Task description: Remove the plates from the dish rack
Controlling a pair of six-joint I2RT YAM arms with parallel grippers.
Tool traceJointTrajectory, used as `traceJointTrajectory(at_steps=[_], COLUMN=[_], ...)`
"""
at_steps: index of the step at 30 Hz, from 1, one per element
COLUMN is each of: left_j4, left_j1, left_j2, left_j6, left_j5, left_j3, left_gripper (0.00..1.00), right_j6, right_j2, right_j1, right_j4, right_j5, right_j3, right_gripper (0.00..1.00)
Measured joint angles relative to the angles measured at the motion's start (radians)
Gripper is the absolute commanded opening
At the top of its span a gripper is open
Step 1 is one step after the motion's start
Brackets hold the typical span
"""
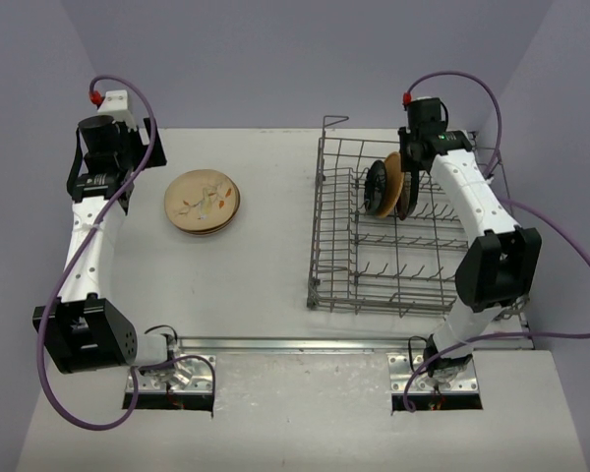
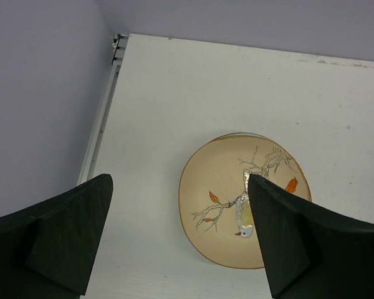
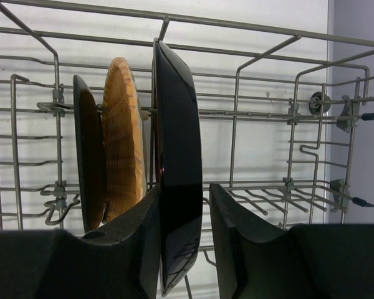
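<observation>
While we're going across from the left: our left gripper [image 2: 179,187] hangs over the far left part of the table [image 1: 265,261] with its fingers spread wide and nothing between them. Just ahead of it in the left wrist view sits a stack of plates [image 1: 203,202], flat on the tabletop and well apart from the rack. The top plate [image 2: 227,199] is cream with a thin brown rim and a bird on a branch with a couple of orange leaves. How many are under it we can't tell, only that there's more than one.

Over on the right half of the table is the dish rack [image 1: 317,221], grey wire with rows of tines. Three plates stand on edge in its far part, close together. Going by the right wrist view, that's a dark plate [image 3: 87,156], then a tan-orange plate [image 3: 121,137], then a glossy black plate [image 3: 177,156].

Our right gripper [image 3: 184,193] is down in the rack with a finger on each side of the black plate's rim. The finger on the left of that view looks to be against it, and a thin gap shows at the other one, so it isn't pinched.
</observation>
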Motion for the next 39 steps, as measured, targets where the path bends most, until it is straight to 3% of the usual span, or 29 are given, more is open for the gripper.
traceJointTrajectory(at_steps=[6,11,16,28,31,39], left_j4=[0.000,0.000,0.000,0.000,0.000,0.000], left_j1=[0.000,0.000,0.000,0.000,0.000,0.000], left_j2=[0.000,0.000,0.000,0.000,0.000,0.000], left_j6=[0.000,0.000,0.000,-0.001,-0.001,-0.008], left_j5=[0.000,0.000,0.000,-0.004,-0.004,-0.013], left_j3=[0.000,-0.005,-0.007,-0.007,-0.007,-0.007], left_gripper=[0.88,0.89,0.89,0.91,1.00,1.00], right_j6=[0.005,0.019,0.028,0.041,0.039,0.013], right_j2=[0.051,0.103,0.117,0.137,0.143,0.140], right_j1=[0.000,-0.002,-0.002,-0.002,-0.002,0.014], right_j4=[-0.004,-0.020,-0.047,-0.147,-0.195,-0.214], right_j5=[0.018,0.030,0.034,0.021,0.031,0.081], right_j3=[0.000,0.003,0.027,0.105,0.164,0.235], right_gripper=[0.33,0.24,0.00,0.00,0.00,0.00])
